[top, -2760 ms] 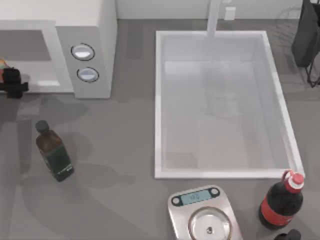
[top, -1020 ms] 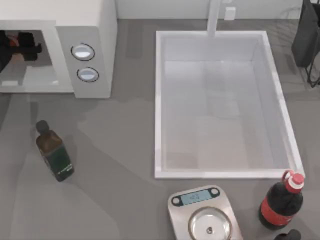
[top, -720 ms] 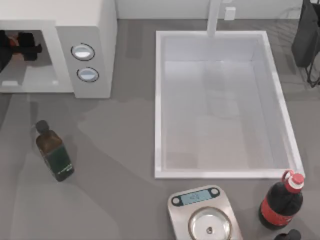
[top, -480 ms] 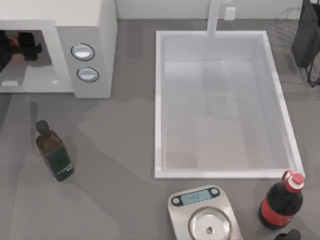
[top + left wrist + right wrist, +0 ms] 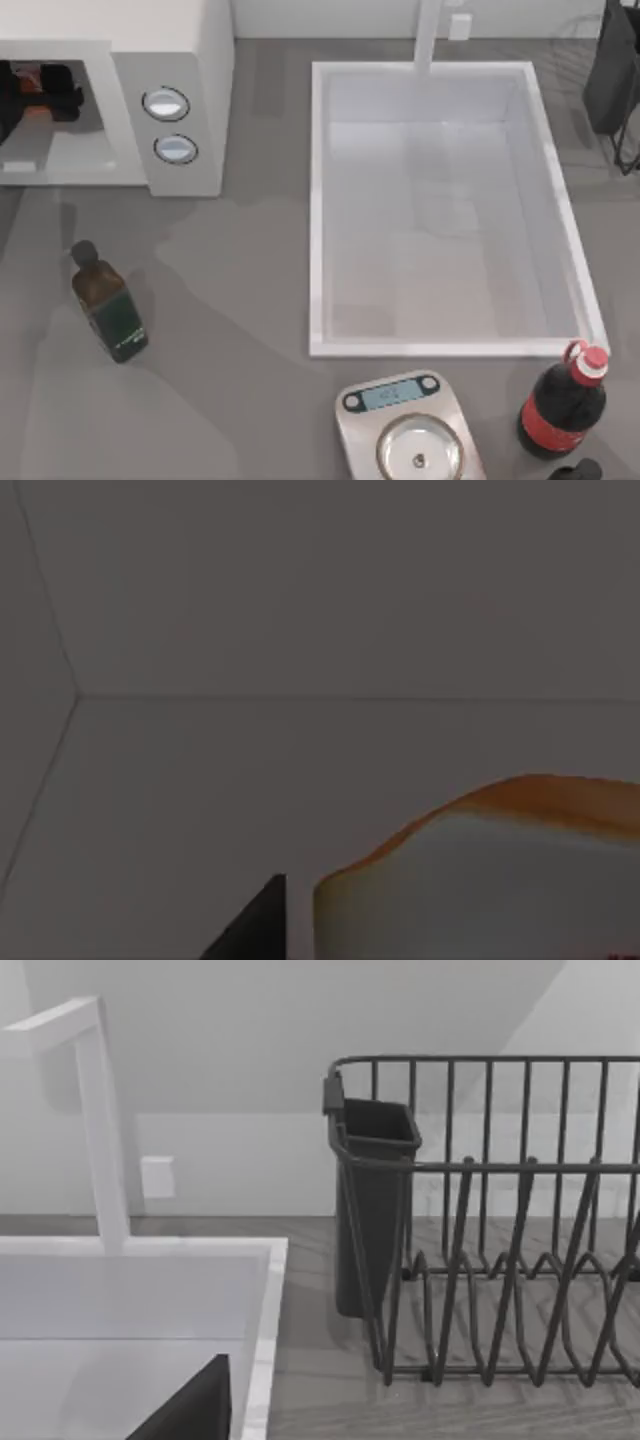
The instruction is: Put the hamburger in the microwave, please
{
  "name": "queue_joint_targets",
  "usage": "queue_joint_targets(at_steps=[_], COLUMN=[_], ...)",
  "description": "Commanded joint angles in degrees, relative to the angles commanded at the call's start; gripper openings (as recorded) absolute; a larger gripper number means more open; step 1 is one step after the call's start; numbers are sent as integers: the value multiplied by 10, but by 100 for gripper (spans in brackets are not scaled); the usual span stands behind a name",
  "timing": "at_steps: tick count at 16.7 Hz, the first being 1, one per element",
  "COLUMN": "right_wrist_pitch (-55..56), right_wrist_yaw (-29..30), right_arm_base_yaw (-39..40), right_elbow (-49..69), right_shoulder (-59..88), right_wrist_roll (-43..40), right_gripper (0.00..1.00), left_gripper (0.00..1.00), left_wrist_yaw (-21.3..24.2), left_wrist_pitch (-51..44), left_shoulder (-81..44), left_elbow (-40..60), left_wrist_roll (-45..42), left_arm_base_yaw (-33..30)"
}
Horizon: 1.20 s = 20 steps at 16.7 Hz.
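The hamburger (image 5: 36,108) shows in the top view as a small orange-red patch inside the open cavity of the microwave (image 5: 190,60), partly covered by the dark left claw (image 5: 45,90). In the left wrist view the hamburger (image 5: 520,810) sits very close to the lens: a pale rounded body with a glossy orange rim along its upper edge, against the plain grey inner walls and floor of the cavity. One dark fingertip (image 5: 255,925) shows just beside it.

The left arm reaches in from the table's left edge, its claw inside the microwave opening, level with the upper of the two round dials (image 5: 166,103). Whether that claw grips the hamburger or has parted from it, I cannot tell.

The right claw (image 5: 580,470) sits at the table's lower right corner, by the cola bottle (image 5: 560,405); its wrist view looks across the white sink (image 5: 150,1290), the faucet (image 5: 100,1130) and a dark wire dish rack (image 5: 500,1220).
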State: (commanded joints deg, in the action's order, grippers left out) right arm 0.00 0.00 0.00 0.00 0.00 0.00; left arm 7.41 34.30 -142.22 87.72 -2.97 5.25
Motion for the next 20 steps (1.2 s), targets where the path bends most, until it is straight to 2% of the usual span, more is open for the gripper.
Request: queue_joint_targets(at_steps=[8,9,14,20], right_wrist_pitch=[0,0,0,0], right_wrist_yaw=[0,0,0,0], right_arm_base_yaw=[0,0,0,0], right_elbow=[0,0,0,0], right_shoulder=[0,0,0,0], right_wrist_roll=[0,0,0,0], right_gripper=[100,100,100,100], left_gripper=[100,100,100,100], left_wrist_yaw=[0,3,10,41], left_wrist_pitch=[0,40,72,174], left_shoulder=[0,94,128,236], left_elbow=[0,-135,-199,-431], left_wrist_roll=[0,-2,-4,-14], left_arm_base_yaw=[0,16,27,55])
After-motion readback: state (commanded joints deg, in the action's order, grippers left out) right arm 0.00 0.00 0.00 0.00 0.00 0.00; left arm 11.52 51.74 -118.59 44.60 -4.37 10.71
